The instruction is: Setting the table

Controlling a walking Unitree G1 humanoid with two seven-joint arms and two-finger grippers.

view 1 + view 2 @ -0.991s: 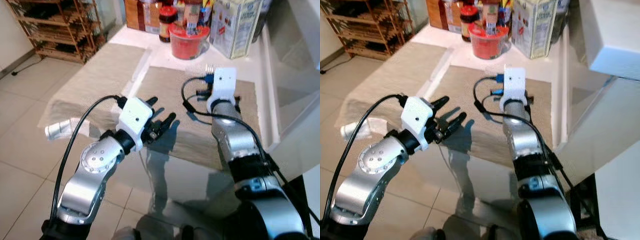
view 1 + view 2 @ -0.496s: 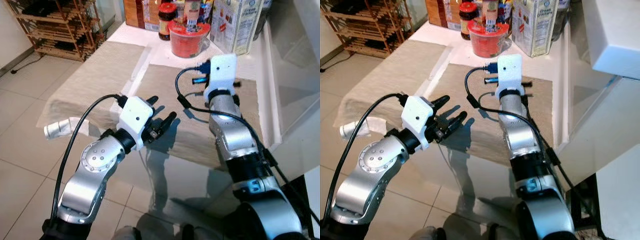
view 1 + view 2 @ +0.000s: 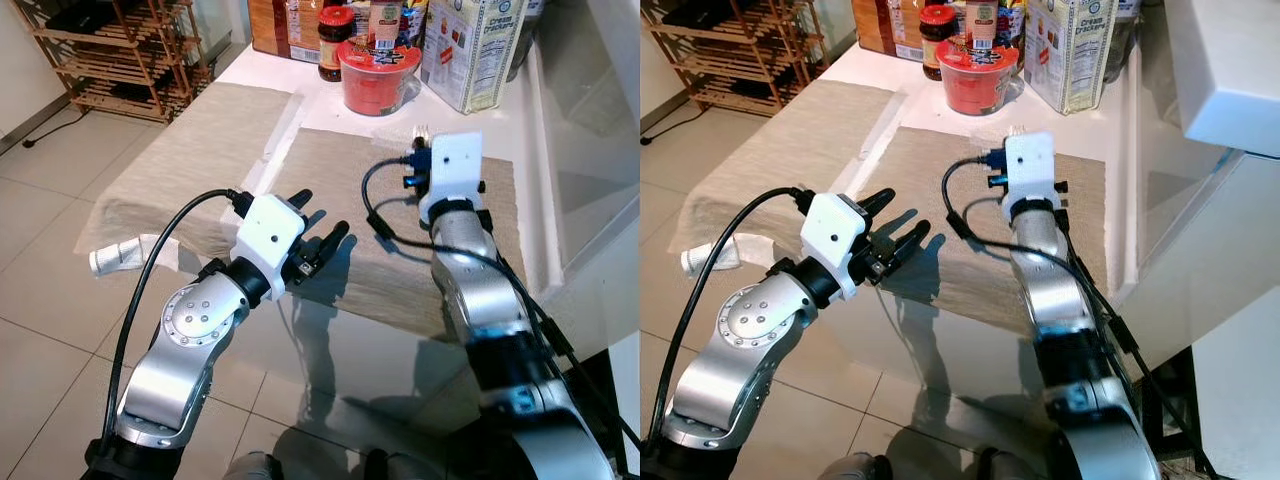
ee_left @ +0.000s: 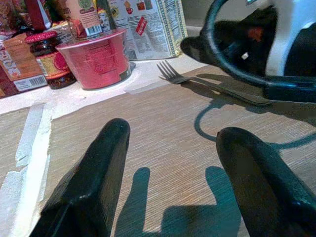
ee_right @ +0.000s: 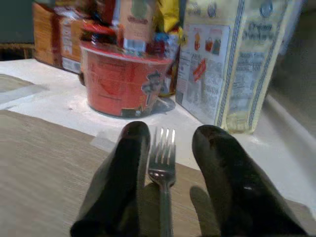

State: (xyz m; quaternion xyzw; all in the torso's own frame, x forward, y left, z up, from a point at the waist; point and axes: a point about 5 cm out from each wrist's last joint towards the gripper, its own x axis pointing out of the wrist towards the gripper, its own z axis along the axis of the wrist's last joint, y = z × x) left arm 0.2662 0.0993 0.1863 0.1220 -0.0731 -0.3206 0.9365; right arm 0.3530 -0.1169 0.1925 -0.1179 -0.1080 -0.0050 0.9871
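A silver fork (image 5: 163,170) lies on the beige woven placemat (image 3: 340,170), tines toward the red noodle cup (image 3: 378,75). My right gripper (image 5: 173,132) is low over the mat, open, its black fingers (image 5: 126,177) either side of the fork's handle with gaps showing on both sides. The tines (image 3: 420,131) poke out beyond the right wrist's white housing. My left gripper (image 3: 320,215) hovers open over the placemat's near left corner with nothing between its fingers (image 4: 101,182). From there the fork (image 4: 212,85) is seen running under the right gripper.
A second placemat (image 3: 200,150) lies to the left. Behind the mats stand a cream carton (image 3: 470,50), a dark jar (image 3: 335,42) and more packets. A white ledge (image 3: 590,110) borders the right. A wooden rack (image 3: 110,50) is on the tiled floor, and a white roll (image 3: 120,256) is on the left mat's near edge.
The right wrist rose and reached forward half a second ago, then came back down over the fork. The left gripper has hardly moved.
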